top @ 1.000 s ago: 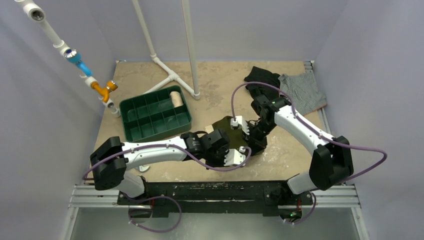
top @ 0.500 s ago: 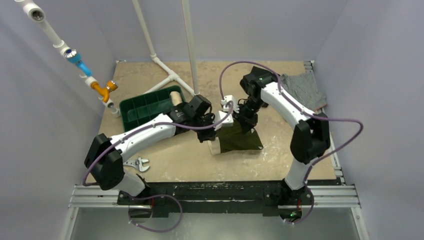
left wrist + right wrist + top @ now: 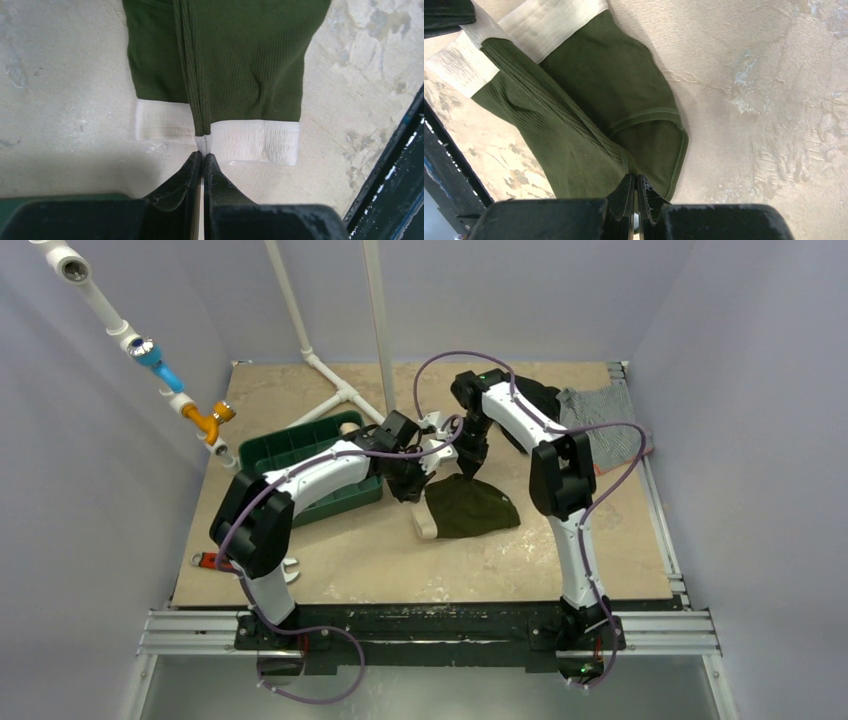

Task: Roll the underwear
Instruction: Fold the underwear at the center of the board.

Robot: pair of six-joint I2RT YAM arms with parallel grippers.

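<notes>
**At mid-table, the underwear [image 3: 470, 508] is pinched at both ends**

The left tool [image 3: 202, 161] is clamped shut on the cream waistband [image 3: 255, 141], right at its fold. The right tool [image 3: 637, 186] is clamped on the opposite hem. Between them the olive cloth hangs folded lengthwise, draping down to the table [image 3: 330, 560], probably held this way to keep the fold straight. No roll has been started yet. A green tray [image 3: 272, 448] sits to the left.

The underwear [image 3: 470, 508] (olive, cream waistband) hangs unrolled and creased lengthwise from both grippers, waistband leftward.
</notes>
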